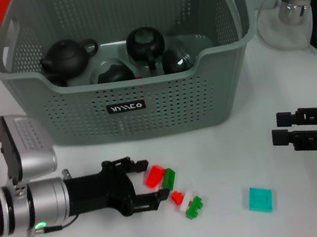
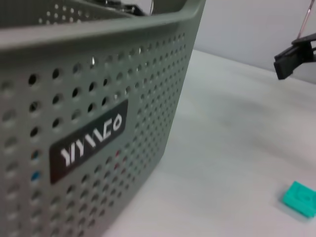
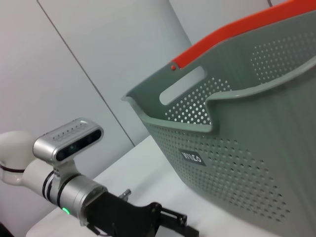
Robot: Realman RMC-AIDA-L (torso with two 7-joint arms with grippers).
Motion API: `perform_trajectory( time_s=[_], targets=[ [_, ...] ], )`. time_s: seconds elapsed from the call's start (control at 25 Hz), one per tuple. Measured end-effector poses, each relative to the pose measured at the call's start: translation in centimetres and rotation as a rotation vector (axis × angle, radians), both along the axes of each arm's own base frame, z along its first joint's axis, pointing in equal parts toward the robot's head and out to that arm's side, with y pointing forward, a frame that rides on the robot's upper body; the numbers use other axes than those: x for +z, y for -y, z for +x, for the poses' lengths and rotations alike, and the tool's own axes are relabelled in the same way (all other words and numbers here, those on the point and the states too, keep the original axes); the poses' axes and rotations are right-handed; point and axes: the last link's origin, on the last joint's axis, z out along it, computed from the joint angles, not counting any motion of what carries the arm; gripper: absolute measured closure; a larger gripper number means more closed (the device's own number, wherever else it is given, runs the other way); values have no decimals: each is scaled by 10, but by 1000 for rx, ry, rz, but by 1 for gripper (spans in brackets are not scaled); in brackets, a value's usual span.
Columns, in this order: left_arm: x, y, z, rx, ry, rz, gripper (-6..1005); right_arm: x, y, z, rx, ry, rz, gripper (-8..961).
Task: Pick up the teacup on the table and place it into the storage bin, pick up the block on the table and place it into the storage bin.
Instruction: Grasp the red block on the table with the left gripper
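Lower left: left gripper (image 1: 148,189) spread open around red block (image 1: 154,176), long axis slanting up-right, more bricks beside it. Upper centre: storage bin (image 1: 144,105). Right edge: right gripper (image 1: 277,129) apparently open, well apart.

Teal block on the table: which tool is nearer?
Right. The right tool hovers just beyond the teal block; the left tool sits across the table at the red block.
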Motion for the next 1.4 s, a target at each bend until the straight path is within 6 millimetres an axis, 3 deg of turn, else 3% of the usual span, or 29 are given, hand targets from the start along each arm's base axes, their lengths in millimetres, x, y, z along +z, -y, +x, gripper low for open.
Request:
perform_trajectory(
  time_s=[0.24, 0.68, 1.0, 1.4],
  targets=[
    [-4, 9, -6, 11, -21, -39, 206, 1, 0, 0, 0, 1, 2, 269],
    [-5, 19, 0, -22, 15, -103, 213, 1, 1, 2, -5, 3, 2, 270],
    [7, 8, -1, -79, 25, 20, 277, 2, 0, 2, -5, 4, 3, 268],
    [-11, -5, 7, -187, -42, 50, 297, 1, -1, 1, -2, 5, 1, 268]
  ],
)
